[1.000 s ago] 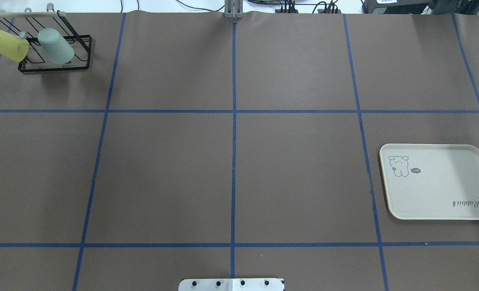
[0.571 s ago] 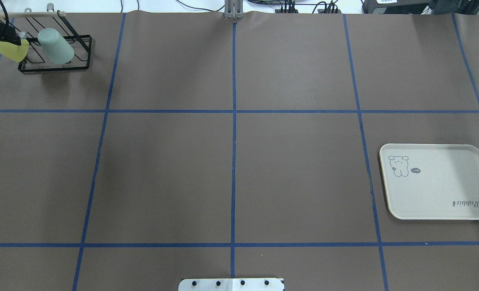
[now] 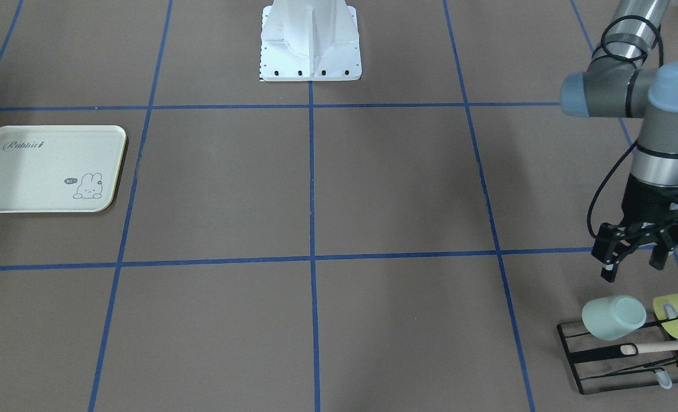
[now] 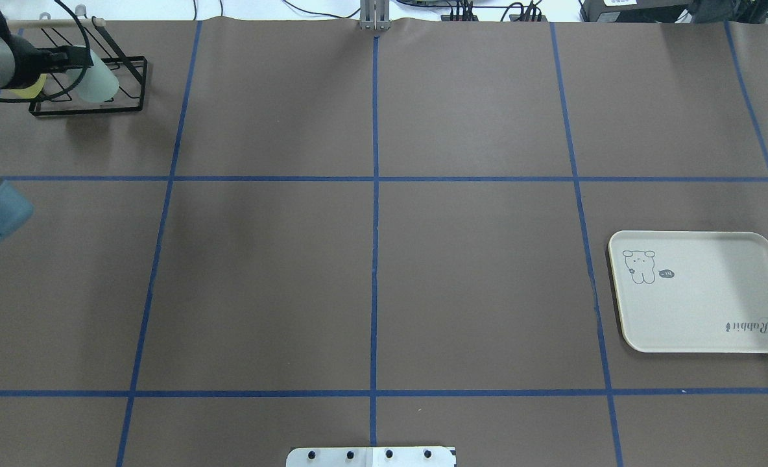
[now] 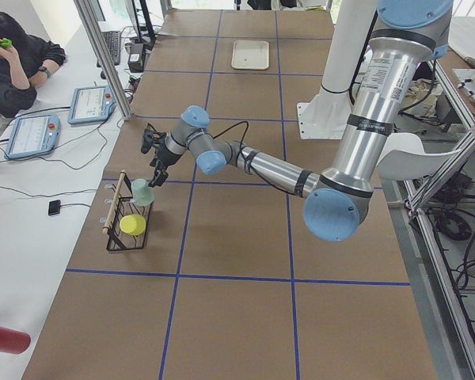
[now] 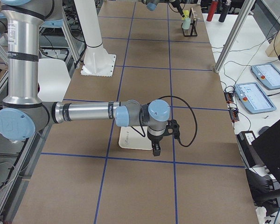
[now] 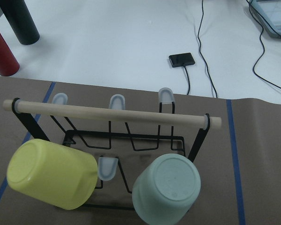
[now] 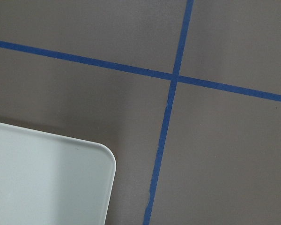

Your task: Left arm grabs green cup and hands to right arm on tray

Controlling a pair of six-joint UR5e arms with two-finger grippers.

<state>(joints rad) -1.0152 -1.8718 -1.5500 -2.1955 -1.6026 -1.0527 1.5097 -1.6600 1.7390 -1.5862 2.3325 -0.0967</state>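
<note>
The pale mint green cup (image 3: 613,318) sits bottom-up on a prong of the black wire rack (image 3: 579,356), also seen in the left wrist view (image 7: 166,192) and partly covered in the overhead view (image 4: 104,83). My left gripper (image 3: 635,263) hangs open just above and behind the cup, with nothing between its fingers; in the overhead view the gripper (image 4: 82,59) overlaps the rack. The cream tray (image 4: 702,305) lies bare on the far side of the table (image 3: 41,189). My right gripper (image 6: 155,149) hovers by the tray's edge (image 8: 61,154), wide open and empty.
A yellow-green cup (image 7: 51,174) hangs on the same rack beside the green one, under a wooden rod (image 7: 112,114). A red (image 7: 1,54) and a black cylinder (image 7: 18,21) stand beyond the rack. A seated person (image 5: 16,63) and teach pendants (image 5: 93,103) flank the table.
My left arm has swung in from the left edge over the rack; its gripper moved from the yellow-green cup to above the green cup. Cups and tray have not moved.
</note>
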